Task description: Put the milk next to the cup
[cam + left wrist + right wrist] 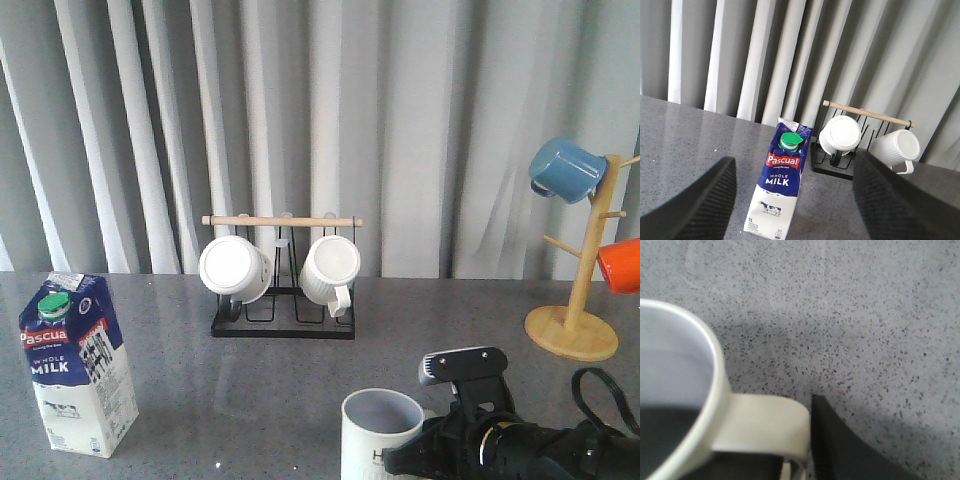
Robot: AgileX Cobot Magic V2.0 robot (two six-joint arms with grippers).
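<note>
The milk (75, 365), a tall blue and white carton with a green cap, stands upright at the table's front left. In the left wrist view the milk (780, 185) stands ahead of my left gripper (797, 216), whose fingers (690, 205) are spread wide and hold nothing. The left gripper does not show in the front view. The cup (380, 428), pale with a greyish-blue inside, stands at the front centre. My right gripper (415, 450) is at the cup's right side. In the right wrist view the gripper (790, 460) is slightly open at the cup's handle (765, 425).
A black wire rack (283, 322) with a wooden bar holds two white mugs at the back centre. A wooden mug tree (572, 330) with a blue mug (565, 170) and an orange mug (622, 265) stands at the right. Grey curtains hang behind the table.
</note>
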